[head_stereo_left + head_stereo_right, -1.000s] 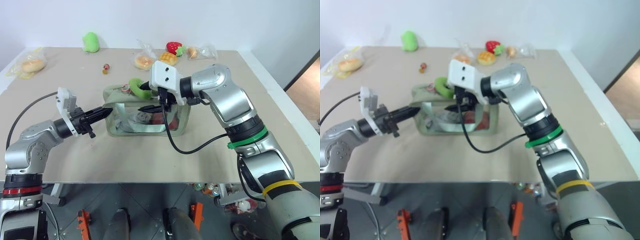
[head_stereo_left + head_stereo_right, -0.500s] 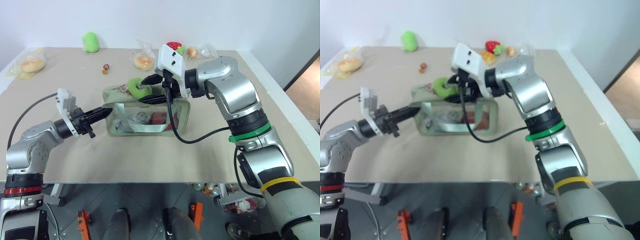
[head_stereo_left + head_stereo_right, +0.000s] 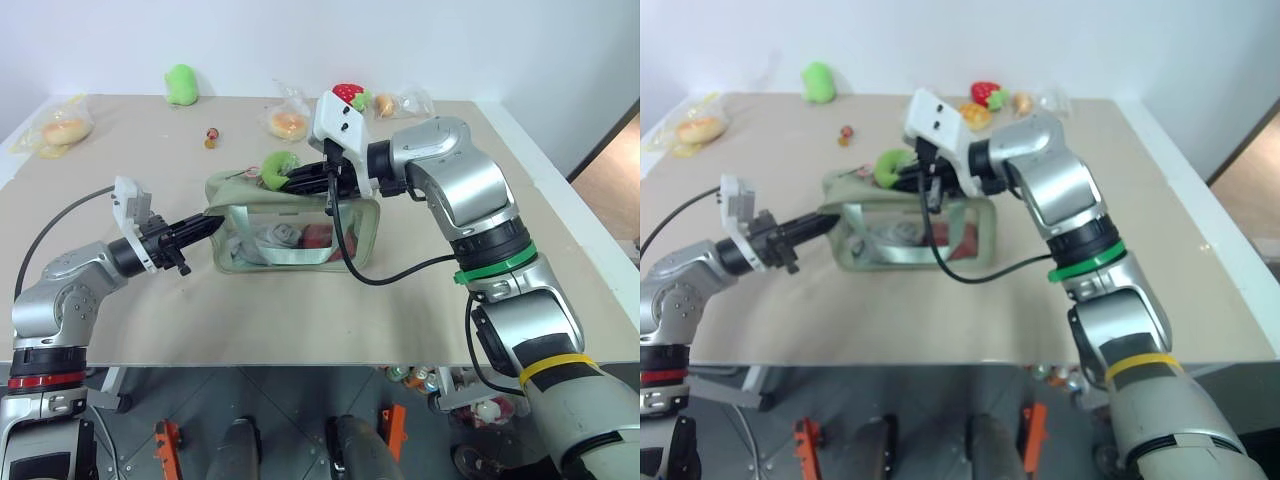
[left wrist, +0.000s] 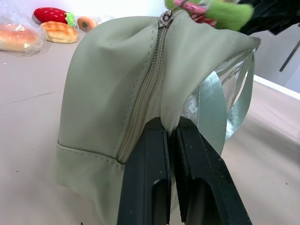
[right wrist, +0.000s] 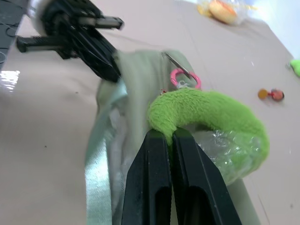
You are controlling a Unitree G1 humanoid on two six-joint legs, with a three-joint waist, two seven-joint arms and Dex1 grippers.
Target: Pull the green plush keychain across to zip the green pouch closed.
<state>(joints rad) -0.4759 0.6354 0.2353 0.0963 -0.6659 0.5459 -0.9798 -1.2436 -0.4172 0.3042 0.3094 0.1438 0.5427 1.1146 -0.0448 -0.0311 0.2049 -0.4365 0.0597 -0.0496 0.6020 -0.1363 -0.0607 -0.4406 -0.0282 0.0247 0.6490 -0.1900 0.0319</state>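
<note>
Beige desk (image 3: 300,320) against a white wall, grey floor below the front edge. Green pouch (image 3: 290,235) sits mid-desk, a bit left of centre, long axis running left-right across the desk, zipper along the top ridge, clear side window facing the robot w/ small items visible inside, strap handle (image 3: 285,257) hanging down the front.

Left hand (image 3: 205,228) comes in level from the left, pointing right toward the pouch's left end; fingers pinched tight on the fabric at that end, right beside the zipper seam per the left wrist view (image 4: 159,140).

Right hand (image 3: 285,180) reaches in from the right over the pouch top, pointing left and slightly down. Its fingers are clamped on the green plush keychain (image 3: 275,165), which sits above the pouch's left-rear top edge. In the right wrist view the plush ring (image 5: 206,117) looks squashed, arched, one end nipped between the fingertips; pink link (image 5: 183,78) ties it to the metal zipper pull (image 4: 165,18), near the pouch's left end.

Far side of desk: solid light-green plush blob (image 3: 181,84) back-left, bagged bread (image 3: 58,130) at left edge, another bagged bun (image 3: 288,122), toy strawberry (image 3: 348,95), small bagged item (image 3: 395,103), tiny red/brown trinket (image 3: 212,136).
</note>
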